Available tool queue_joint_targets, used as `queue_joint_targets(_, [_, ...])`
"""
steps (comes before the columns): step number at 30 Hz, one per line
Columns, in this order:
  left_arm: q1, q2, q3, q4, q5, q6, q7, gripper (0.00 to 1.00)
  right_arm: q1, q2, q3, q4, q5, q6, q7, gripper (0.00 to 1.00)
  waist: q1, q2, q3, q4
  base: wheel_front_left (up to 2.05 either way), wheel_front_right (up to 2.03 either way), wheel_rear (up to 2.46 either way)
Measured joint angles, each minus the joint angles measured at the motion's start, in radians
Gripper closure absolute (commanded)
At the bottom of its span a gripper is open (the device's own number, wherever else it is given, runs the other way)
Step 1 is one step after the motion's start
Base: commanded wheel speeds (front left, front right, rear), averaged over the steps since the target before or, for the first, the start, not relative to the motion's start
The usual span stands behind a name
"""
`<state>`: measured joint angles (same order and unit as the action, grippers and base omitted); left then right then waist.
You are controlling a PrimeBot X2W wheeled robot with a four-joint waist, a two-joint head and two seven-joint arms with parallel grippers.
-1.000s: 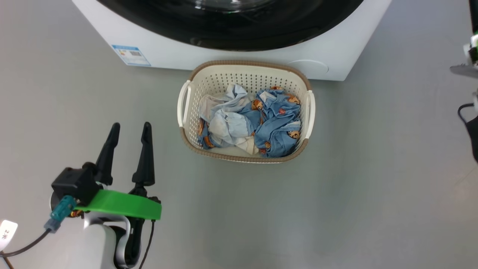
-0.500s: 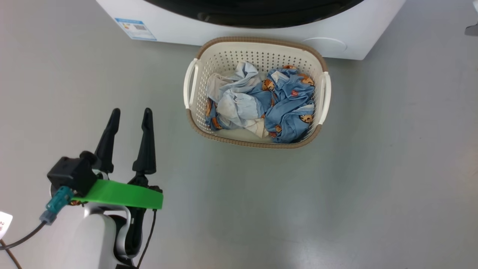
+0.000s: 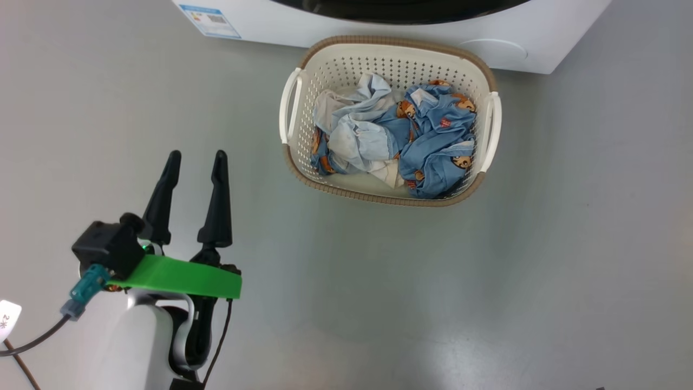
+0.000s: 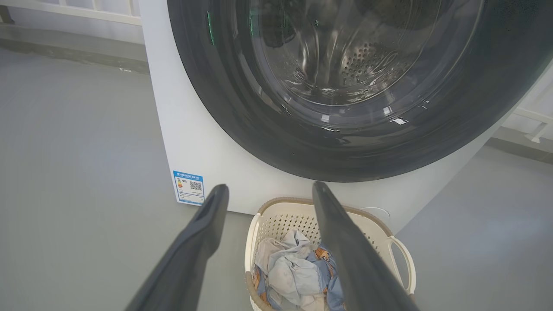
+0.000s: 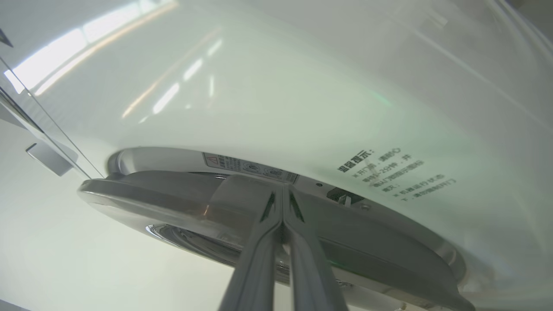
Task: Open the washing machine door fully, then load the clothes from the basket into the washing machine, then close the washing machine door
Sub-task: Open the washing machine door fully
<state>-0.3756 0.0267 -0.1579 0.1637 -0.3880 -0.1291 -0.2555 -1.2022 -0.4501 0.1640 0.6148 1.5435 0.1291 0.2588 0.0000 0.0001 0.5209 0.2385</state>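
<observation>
My left end effector [image 3: 197, 155] hovers spread over the smooth grey floor [image 3: 514, 281]. The basket [image 3: 392, 199] sits on that floor just before the white washing machine [image 3: 265, 21], with the clothes [image 3: 438, 146] heaped inside. My right end effector [image 5: 283, 192] is pressed together at the grey rim of the washing machine door [image 5: 151, 194].

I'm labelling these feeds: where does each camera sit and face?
Head view: on the head, looking down at the basket of clothes; left gripper open.
Left wrist view: on that wrist, facing the washing machine door past its own spread fingers.
Right wrist view: on that wrist, close against the door's edge; right gripper shut.
Head and left wrist views share the basket.
</observation>
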Motion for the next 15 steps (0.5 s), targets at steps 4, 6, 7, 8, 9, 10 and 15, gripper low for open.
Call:
queue_joint_targets(4, [-0.004,-0.001,-0.004,0.000,-0.006,0.000,0.000,0.00,-0.032,-0.001,0.000,0.005,0.004,0.000,0.022,1.00,0.0000,0.0000,0.014,0.010,0.00,0.00,0.00])
queue_joint_targets(6, [-0.004,-0.002,-0.004,0.000,-0.007,0.000,0.000,0.00,-0.041,-0.002,0.000,0.011,0.009,0.000,0.031,1.00,0.0000,0.0000,0.020,0.016,0.00,0.00,0.00])
queue_joint_targets(7, [-0.005,-0.002,-0.004,0.000,-0.011,0.000,0.000,0.00,-0.045,-0.003,0.001,0.014,0.010,0.000,0.031,1.00,0.0000,0.0000,0.022,0.019,0.00,0.00,0.00])
queue_joint_targets(8, [-0.005,-0.003,-0.005,0.000,-0.015,0.000,0.000,0.00,-0.051,-0.003,0.002,0.017,0.010,0.000,0.035,1.00,0.0000,0.0000,0.024,0.021,0.00,0.00,0.00])
queue_joint_targets(9, [-0.008,-0.003,-0.005,0.000,-0.015,0.000,0.000,0.00,-0.056,-0.005,0.003,0.018,0.010,0.000,0.040,1.00,0.0000,0.0000,0.026,0.023,0.00,0.00,0.00])
queue_joint_targets(10, [-0.011,-0.003,-0.004,0.000,-0.015,0.000,0.000,0.00,-0.063,-0.006,0.006,0.020,0.010,0.000,0.041,1.00,0.0000,0.0000,0.029,0.025,0.00,0.00,0.00])
queue_joint_targets(15, [-0.014,-0.003,-0.004,0.000,-0.016,0.000,0.000,0.00,-0.081,-0.012,0.014,0.038,0.011,0.000,0.072,1.00,0.0000,0.0000,0.037,0.032,0.00,0.00,0.00])
